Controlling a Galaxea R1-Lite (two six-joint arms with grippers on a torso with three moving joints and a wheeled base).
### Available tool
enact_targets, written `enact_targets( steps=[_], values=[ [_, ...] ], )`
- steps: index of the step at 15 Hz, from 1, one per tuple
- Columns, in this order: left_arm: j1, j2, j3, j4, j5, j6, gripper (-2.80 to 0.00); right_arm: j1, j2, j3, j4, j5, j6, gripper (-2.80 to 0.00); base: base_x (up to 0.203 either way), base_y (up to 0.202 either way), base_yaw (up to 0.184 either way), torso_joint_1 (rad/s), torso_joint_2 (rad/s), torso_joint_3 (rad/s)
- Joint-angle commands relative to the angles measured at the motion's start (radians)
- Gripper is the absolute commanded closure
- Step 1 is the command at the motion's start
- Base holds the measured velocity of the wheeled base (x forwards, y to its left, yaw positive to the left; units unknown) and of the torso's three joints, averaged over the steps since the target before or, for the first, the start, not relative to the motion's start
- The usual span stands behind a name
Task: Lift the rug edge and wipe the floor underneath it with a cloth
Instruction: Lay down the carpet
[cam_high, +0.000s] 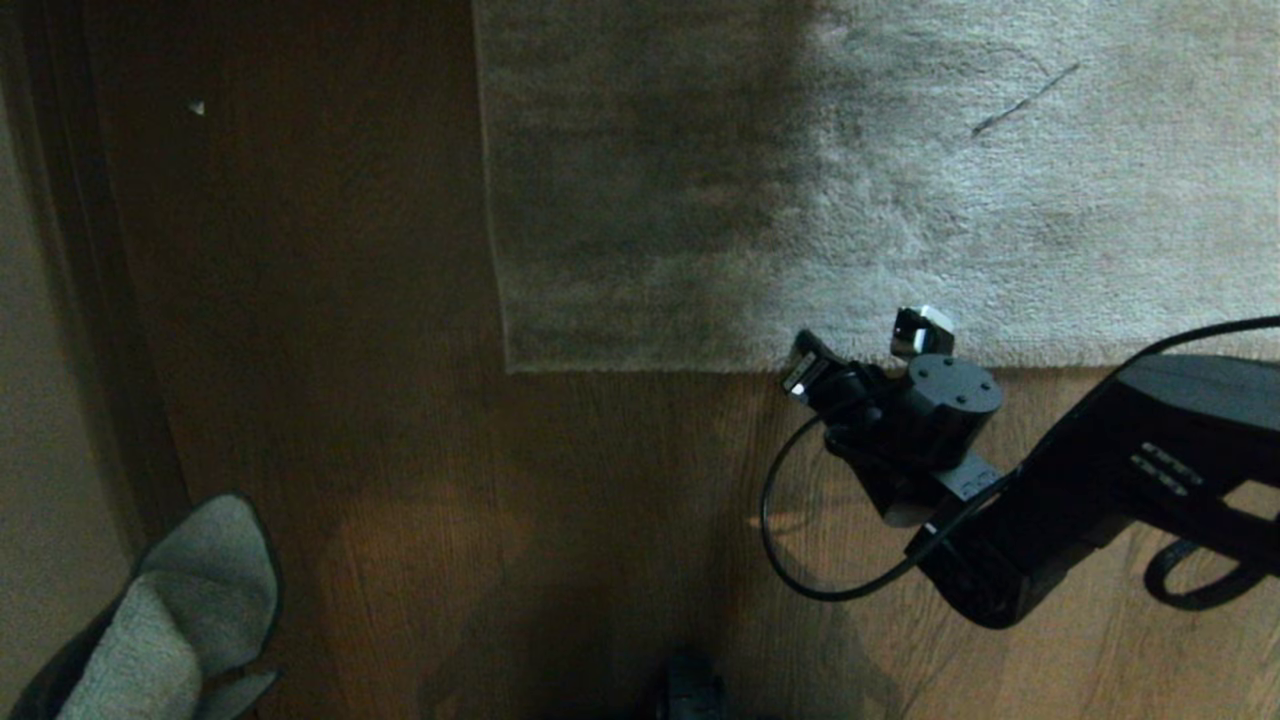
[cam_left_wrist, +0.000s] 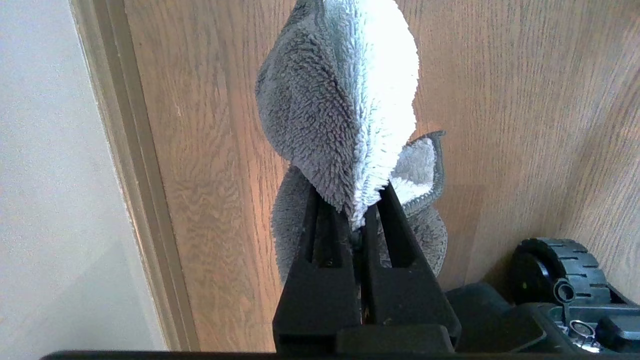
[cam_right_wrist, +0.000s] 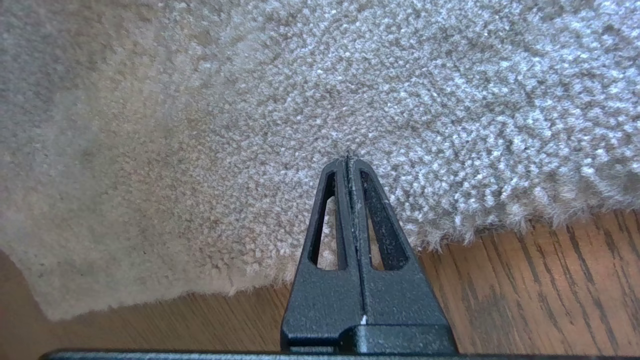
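Rug edge (cam_high: 760, 365) lies flat on the floor (cam_high: 400, 450), its corner toward the robot's left. The right gripper (cam_right_wrist: 348, 159) hangs over the pile just inside that edge, fingers pressed together on nothing. The cloth (cam_left_wrist: 345, 110) is pinched in the left gripper (cam_left_wrist: 356, 220), low at the robot's left near the baseboard (cam_left_wrist: 125, 165), well apart from the rug.

Judgement: the lift is not started. To do it well, part the fingers, slide one under the border and one on top, then pinch and raise enough for the cloth to pass beneath.

In the head view the right gripper's fingertips hide behind the wrist. Whether they touch the pile cannot be told.
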Motion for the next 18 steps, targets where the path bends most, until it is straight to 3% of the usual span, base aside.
enact_targets(
  steps=[1, 5, 8, 11, 15, 18],
  values=[
    [0.000, 0.000, -0.001, -0.001, 0.001, 0.000, 0.00, 0.001, 0.006, 0.002, -0.046, -0.003, -0.001, 0.00, 0.000, 0.000, 0.000, 0.000, 0.00, 0.000],
    [0.001, 0.000, 0.000, -0.001, 0.001, 0.000, 0.00, 0.052, -0.069, 0.009, -0.046, -0.003, 0.002, 0.00, 0.000, 0.000, 0.000, 0.000, 0.00, 0.000],
    [0.001, 0.000, -0.001, -0.001, 0.001, 0.000, 0.00, 0.133, -0.150, -0.002, -0.046, -0.001, -0.002, 0.00, 0.000, 0.000, 0.000, 0.000, 0.00, 0.000],
    [0.000, 0.000, -0.001, -0.001, 0.001, 0.000, 0.00, 0.197, -0.177, -0.078, -0.046, 0.000, -0.005, 0.00, 0.000, 0.000, 0.000, 0.000, 0.00, 0.000],
    [0.000, 0.000, -0.001, -0.001, 0.001, 0.000, 0.00, 0.208, -0.084, -0.112, -0.046, -0.004, -0.015, 0.00, 0.000, 0.000, 0.000, 0.000, 0.00, 0.000],
    [0.000, 0.000, -0.001, -0.001, 0.001, 0.000, 0.00, 0.208, 0.018, -0.227, -0.046, -0.028, 0.008, 0.00, 0.000, 0.000, 0.000, 0.000, 0.00, 0.000]
  ],
)
